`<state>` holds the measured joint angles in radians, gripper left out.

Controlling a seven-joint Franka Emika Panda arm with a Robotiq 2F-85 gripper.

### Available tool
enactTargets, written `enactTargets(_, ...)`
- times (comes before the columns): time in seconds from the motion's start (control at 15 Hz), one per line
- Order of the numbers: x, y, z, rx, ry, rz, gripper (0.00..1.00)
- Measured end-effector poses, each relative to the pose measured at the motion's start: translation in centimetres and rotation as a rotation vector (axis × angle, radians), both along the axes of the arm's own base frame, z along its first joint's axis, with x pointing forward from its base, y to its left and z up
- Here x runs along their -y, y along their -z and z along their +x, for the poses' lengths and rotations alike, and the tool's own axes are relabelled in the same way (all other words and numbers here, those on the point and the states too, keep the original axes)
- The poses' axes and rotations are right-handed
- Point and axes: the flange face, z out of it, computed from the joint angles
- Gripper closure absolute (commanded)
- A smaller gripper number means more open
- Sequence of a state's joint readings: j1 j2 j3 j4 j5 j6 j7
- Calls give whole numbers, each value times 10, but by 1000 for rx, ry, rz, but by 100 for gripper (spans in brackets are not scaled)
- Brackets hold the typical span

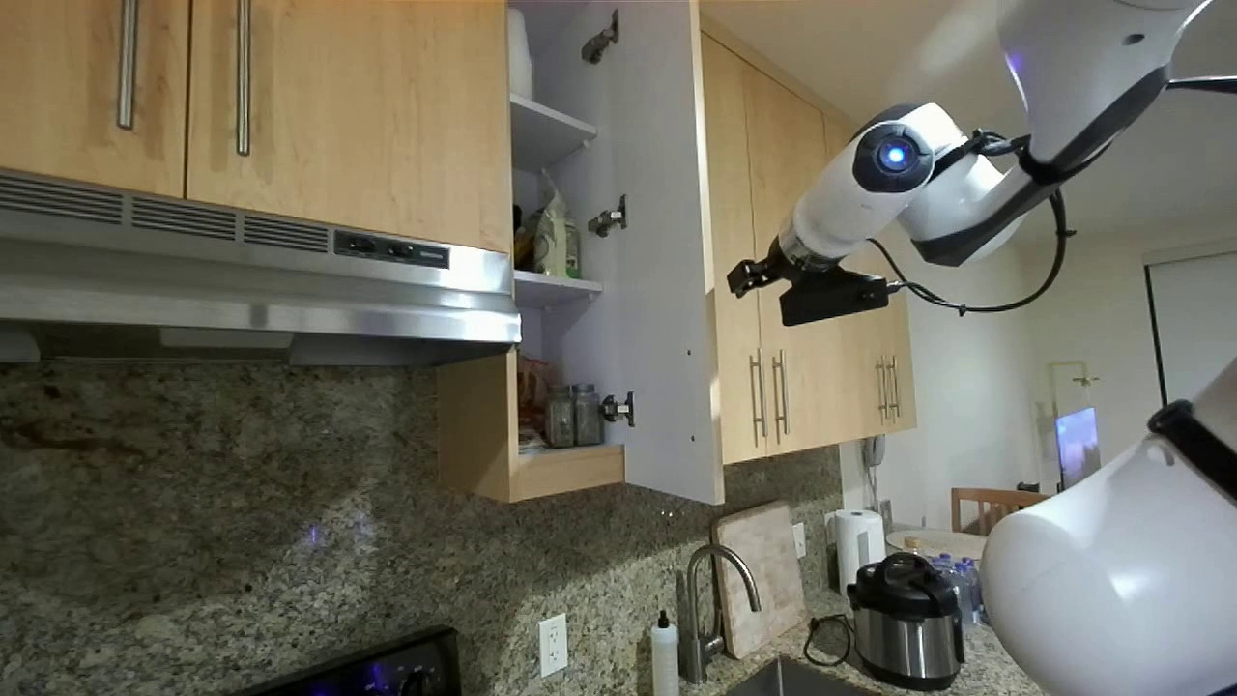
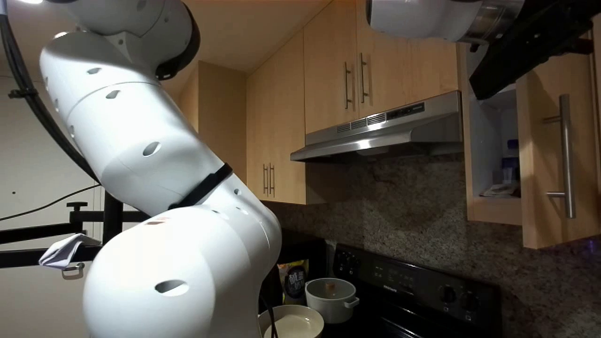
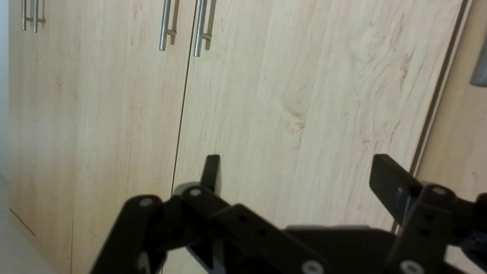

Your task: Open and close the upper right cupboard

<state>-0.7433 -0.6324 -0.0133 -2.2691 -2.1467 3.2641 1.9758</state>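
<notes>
The upper right cupboard's door (image 1: 662, 251) is swung well out on its hinges, its white inner side showing in an exterior view. Behind it, white shelves (image 1: 556, 285) hold a bag and glass jars. Seen in an exterior view from its wood front, the door (image 2: 544, 155) bears a slim vertical bar handle (image 2: 567, 155). My gripper (image 1: 742, 278) hovers just past the door's free edge, on the outer-face side, apparently apart from it. In the wrist view the gripper (image 3: 296, 163) is open, with nothing between its fingers (image 3: 392, 179), facing neighbouring light-wood doors.
Those neighbouring doors (image 1: 788, 242) carry paired bar handles (image 1: 781, 391). A steel range hood (image 1: 425, 300) juts out left of the cupboard. Below are a faucet (image 1: 710, 599), a cutting board (image 1: 763, 580) and a pressure cooker (image 1: 908, 619). A lidded pot (image 2: 331, 300) stands by the stove.
</notes>
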Motion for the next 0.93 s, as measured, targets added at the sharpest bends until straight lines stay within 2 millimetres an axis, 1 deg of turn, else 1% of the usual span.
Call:
enactTargets(0.2, 7, 0, 19, -17, -11, 2, 0)
enactTargets(0.47, 7, -1, 38, -31, -32, -7, 0)
enactTargets(0.67, 3, -2, 49, -38, -50, -17, 0)
enactTargets(0.93, -13, -7, 58, -40, -87, -35, 0)
